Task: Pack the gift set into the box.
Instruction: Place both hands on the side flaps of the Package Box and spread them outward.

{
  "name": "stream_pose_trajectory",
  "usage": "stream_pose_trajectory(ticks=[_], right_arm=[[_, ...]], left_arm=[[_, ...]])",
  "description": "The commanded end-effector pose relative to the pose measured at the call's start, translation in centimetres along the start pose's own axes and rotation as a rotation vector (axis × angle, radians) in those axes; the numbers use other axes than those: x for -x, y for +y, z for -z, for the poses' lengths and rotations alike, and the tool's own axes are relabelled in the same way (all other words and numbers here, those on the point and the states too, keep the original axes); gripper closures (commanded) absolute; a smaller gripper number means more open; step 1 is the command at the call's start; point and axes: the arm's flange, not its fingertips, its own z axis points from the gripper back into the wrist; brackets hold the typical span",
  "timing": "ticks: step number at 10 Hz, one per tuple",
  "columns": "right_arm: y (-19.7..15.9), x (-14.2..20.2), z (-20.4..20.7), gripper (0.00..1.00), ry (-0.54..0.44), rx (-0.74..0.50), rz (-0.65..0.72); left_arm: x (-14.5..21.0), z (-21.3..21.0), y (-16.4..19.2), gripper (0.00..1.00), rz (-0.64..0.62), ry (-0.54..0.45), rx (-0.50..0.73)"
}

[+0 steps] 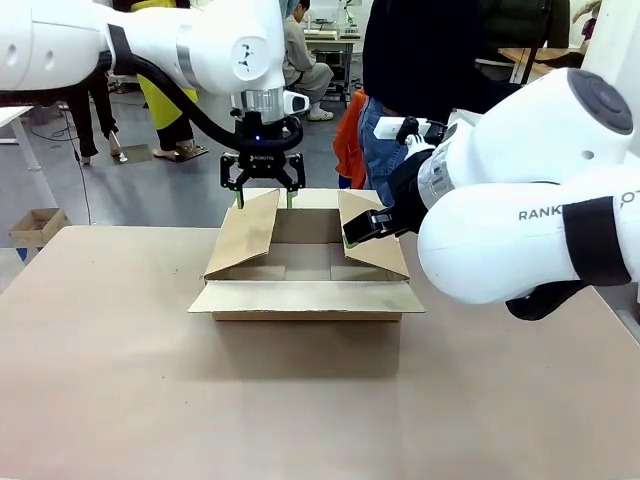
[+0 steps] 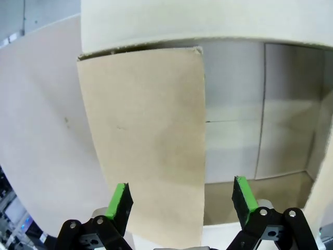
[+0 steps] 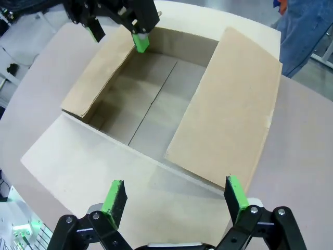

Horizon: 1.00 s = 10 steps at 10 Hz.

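The box [image 1: 305,300] stands open at the table's middle, its bare cardboard floor [image 3: 151,104] showing. Front and back flaps lie outward; the left flap [image 2: 145,135] and right flap [image 3: 223,114] lean up and inward. My left gripper [image 1: 262,195] hangs open over the far end of the left flap, and in the left wrist view the flap's edge lies between its green fingertips [image 2: 118,200]. My right gripper [image 1: 365,228] is open at the right flap, whose end sits beyond its pads [image 3: 234,191]. The gift set is out of view.
A person in a dark top and jeans [image 1: 400,90] stands at the table's far edge, right behind the box. A small cardboard box [image 1: 35,225] sits on the floor at far left. The brown table [image 1: 300,400] stretches wide in front of the box.
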Motion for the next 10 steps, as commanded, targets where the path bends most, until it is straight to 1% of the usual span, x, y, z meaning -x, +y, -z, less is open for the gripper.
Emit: stream_pose_trajectory(ticks=[1, 3, 5, 7, 9, 10], right_arm=[[0.1, 0.4, -0.5, 0.00, 0.006, 0.000, 0.016], [0.1, 0.4, -0.5, 0.00, 0.006, 0.000, 0.016], [0.1, 0.4, -0.5, 0.00, 0.006, 0.000, 0.016], [0.1, 0.4, -0.5, 0.00, 0.006, 0.000, 0.016], [0.1, 0.4, -0.5, 0.00, 0.006, 0.000, 0.016], [0.1, 0.4, -0.5, 0.00, 0.006, 0.000, 0.016]], left_arm=[[0.8, 1.2, -0.2, 0.00, -0.024, 0.008, -0.083], [2.0, 3.0, -0.4, 0.00, -0.018, 0.002, -0.146], [3.0, 3.8, 0.5, 0.00, -0.005, -0.029, -0.190], [3.9, 3.3, 1.5, 0.00, 0.002, -0.087, -0.242], [5.1, 2.0, 2.5, 0.00, 0.000, -0.166, -0.298], [5.6, 1.1, 3.1, 0.00, -0.008, -0.205, -0.303]])
